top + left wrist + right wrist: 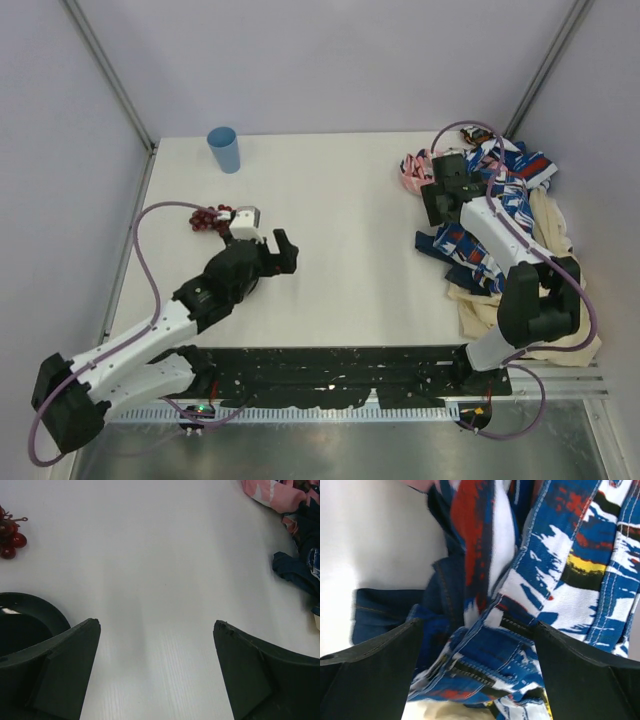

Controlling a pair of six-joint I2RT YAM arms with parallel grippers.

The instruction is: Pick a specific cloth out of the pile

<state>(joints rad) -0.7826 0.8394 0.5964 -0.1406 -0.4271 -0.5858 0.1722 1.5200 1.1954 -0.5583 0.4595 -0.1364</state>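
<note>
- Step in hand, as we judge it: the approach. No fabric is gripped yet. The right gripper [477,624] hangs over the pile [525,170] w/ jaws spread wide, and the patterned cloth [560,570] fills the gap btw them.
- The navy cloth [385,611] isn't centred in that gap. In the right wrist cam it sits off to the left, by the left finger. One flap lies flat on the white table [340,250]; the rest is tucked under the patterned cloth. In the top cam it shows as a dark edge on the pile's open-table side, just beside the right gripper.
- Next move, our call: shift toward that free navy flap, drop, and pinch navy only. The layers overlap closely, so closing straight down here would prob. catch the print too.
- Left gripper [156,624]: jaws also wide, nothing btw them, over bare table, well apart from the pile.
- Materials: the navy cloth looks plain, matte and denim-like, w/ a stitched hem line and soft folds. The patterned cloth is woven, blue-white-red w/ yellow & black patches and pale topstitching along the seams.
- Also in the pile: pink cloth [412,170] at the far-left corner, cream fabric [475,310] at the near end.
- Elsewhere:
  - blue cup [224,150], smooth, tapered, upright
  - red grapes [10,535], glossy & round
  - black dish [25,625], shiny rim, by the left gripper's finger
</note>
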